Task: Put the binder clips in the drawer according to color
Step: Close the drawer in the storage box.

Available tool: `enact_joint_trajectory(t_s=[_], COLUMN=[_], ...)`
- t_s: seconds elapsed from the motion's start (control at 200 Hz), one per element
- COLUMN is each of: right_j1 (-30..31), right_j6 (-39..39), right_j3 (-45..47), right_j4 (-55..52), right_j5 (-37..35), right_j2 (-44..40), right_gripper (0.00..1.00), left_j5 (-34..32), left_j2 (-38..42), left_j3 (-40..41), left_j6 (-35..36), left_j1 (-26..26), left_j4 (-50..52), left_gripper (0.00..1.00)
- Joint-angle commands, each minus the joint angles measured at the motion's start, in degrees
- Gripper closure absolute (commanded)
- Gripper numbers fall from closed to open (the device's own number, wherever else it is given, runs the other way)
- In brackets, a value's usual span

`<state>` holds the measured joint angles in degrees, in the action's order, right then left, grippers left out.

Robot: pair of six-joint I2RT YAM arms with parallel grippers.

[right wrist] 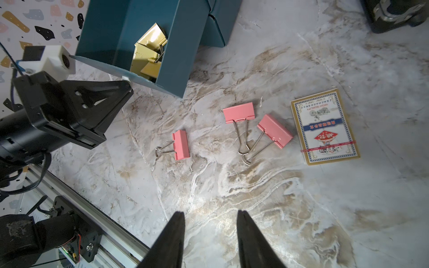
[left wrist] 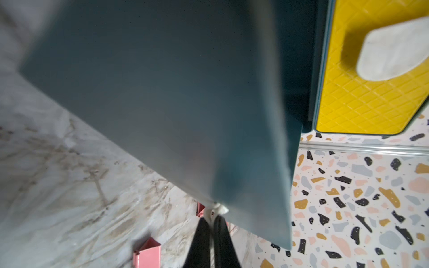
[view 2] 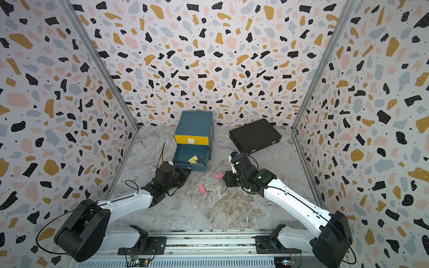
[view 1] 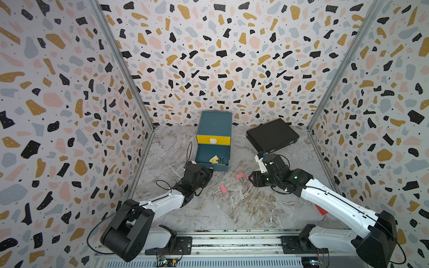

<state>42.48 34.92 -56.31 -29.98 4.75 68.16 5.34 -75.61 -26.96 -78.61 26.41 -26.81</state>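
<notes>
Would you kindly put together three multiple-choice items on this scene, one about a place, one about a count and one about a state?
1. Where do the yellow clips lie?
A. On the black case
B. In the open drawer
C. Beside the card box

2. How many pink clips lie on the table?
A. One
B. Five
C. Three

3. How is the left pincer?
A. Shut on the open drawer's white pull tab
B. Wide open above the table
C. Shut on a pink clip

Answers:
1 B: the right wrist view shows them inside the pulled-out drawer.
2 C: three lie on the marble, outside the drawer.
3 A: the left wrist view shows it pinched onto the tab.
</notes>
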Motion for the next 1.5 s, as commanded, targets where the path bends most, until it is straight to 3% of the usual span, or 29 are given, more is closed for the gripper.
enact_joint_trajectory(t_s=[0.0,0.165,0.871,1.236,1.377,1.497], right_j1=[-0.21,-0.21,-0.29,-0.36,-0.38,-0.38], right_j6=[0.41,0.68,-0.27,-0.07,-0.02,-0.06], right_j3=[-0.77,0.21,1.86,1.90,2.00,2.50], right_j4=[0.25,0.38,-2.10,-2.45,-2.63,-2.78], right_j5=[0.60,0.78,1.22,1.45,1.23,0.98], right_j2=[-0.97,-1.19,-2.89,-2.77,-2.99,-3.47], right_gripper=[0.58,0.59,0.59,0.59,0.58,0.58], left_j5=[-2.76,-2.90,2.74,3.53,2.67,2.12], left_j2=[-0.42,-2.04,-24.60,-27.08,-23.65,-20.34], left_j3=[-0.08,-2.56,-21.01,-23.70,-21.45,-18.57], left_j6=[-1.00,0.28,0.05,-1.02,-0.05,1.09], left_j1=[-0.55,-0.74,-5.13,-5.93,-5.97,-6.16], left_j4=[-7.17,-7.24,-12.04,-12.17,-9.49,-6.03], left_gripper=[1.00,1.00,1.00,1.00,0.62,0.52])
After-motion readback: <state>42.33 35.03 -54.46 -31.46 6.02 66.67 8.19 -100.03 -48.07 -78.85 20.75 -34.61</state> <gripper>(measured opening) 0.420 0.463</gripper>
